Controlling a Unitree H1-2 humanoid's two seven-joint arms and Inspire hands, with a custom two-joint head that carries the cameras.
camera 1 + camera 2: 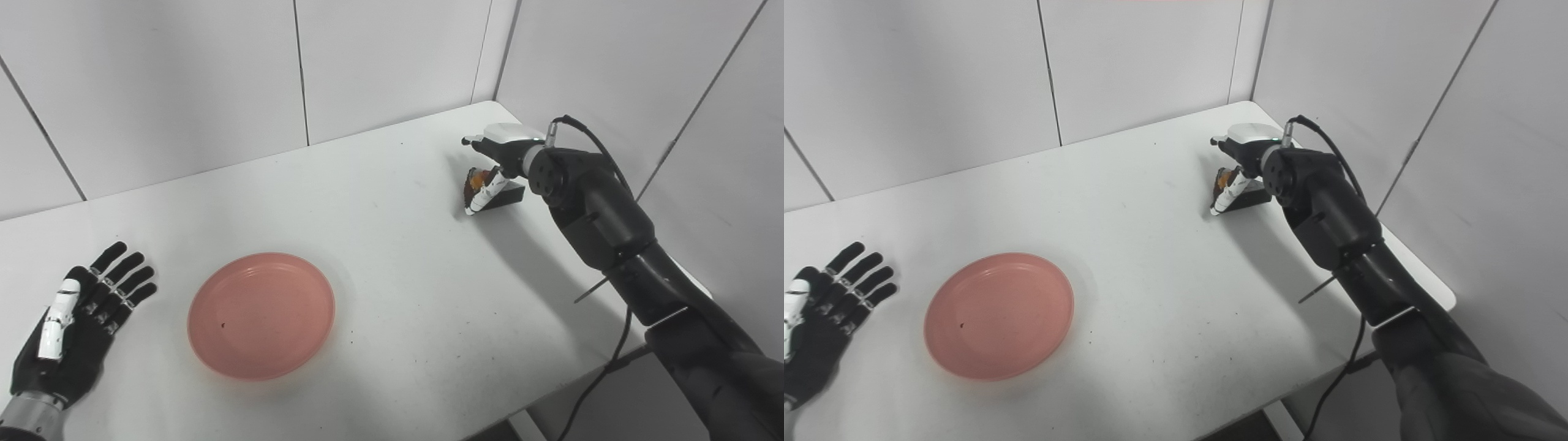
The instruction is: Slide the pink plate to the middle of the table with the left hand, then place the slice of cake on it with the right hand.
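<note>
The pink plate (261, 315) lies empty on the white table (398, 275), left of the middle. My left hand (79, 318) rests flat and open on the table to the plate's left, a short gap away from its rim. At the far right, near the corner of the walls, the slice of cake (509, 196) sits on the table, dark with an orange patch at its near end. My right hand (505, 150) comes down over it from above. Its thumb lies against the cake's near side and its fingers stretch out above and beyond it, leaving much of the slice in view.
White wall panels close the table at the back and on the right. The table's right edge runs just beyond the right forearm (606, 214), with a black cable (591, 138) looping off the wrist. Bare tabletop lies between plate and cake.
</note>
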